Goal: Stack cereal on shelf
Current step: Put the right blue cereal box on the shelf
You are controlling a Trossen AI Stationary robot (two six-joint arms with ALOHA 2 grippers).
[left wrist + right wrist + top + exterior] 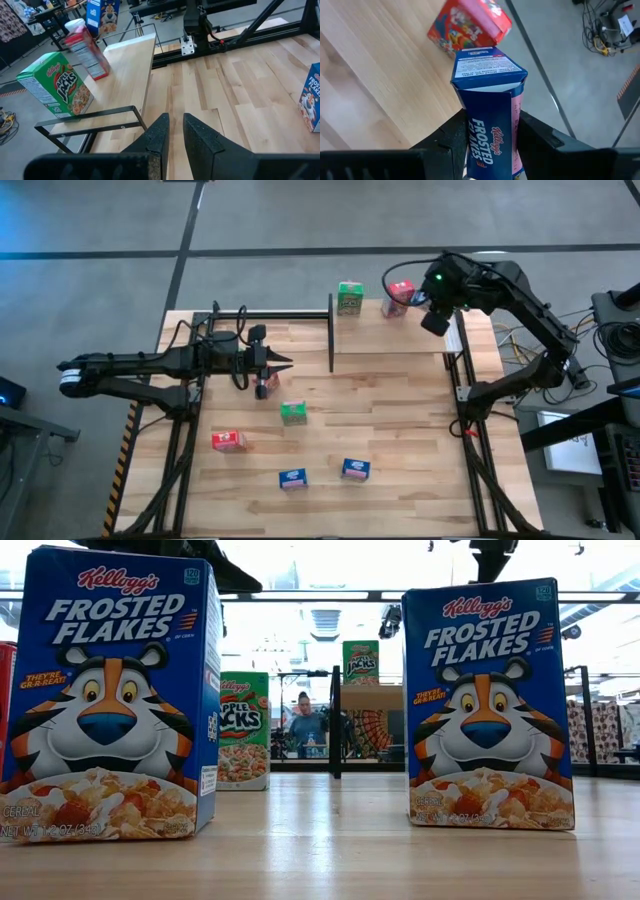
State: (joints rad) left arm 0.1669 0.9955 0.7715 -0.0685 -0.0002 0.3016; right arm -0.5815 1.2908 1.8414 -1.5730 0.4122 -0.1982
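At the upper right of the overhead frame, the right pincer [436, 320] hangs over the far end of the shelf [400, 335], its fingers clamped on the broad faces of a blue cereal box [490, 120] held upright between them. A red box [399, 295] leans tilted on the shelf just beside it, and a green box [349, 298] stands upright near the shelf's left end, well apart from the red one.

At centre left of that frame, the left pincer [272, 363] hovers above the surface [400, 430] with its fingers nearly together and nothing between them.

More cereal waits on the planks: a green box [293, 412] at centre, a red one [228, 441] lower left and two blue boxes [292, 478] [355, 469] along the lower middle. A small red-and-white object lies just below the left pincer, too small to identify.

The boxes appear to be light, thin cardboard: stiff enough to hold shape, but likely to dent under a hard squeeze and easy to topple, as the leaning red one suggests. A hold across the broad faces, around mid-height, looks safest.
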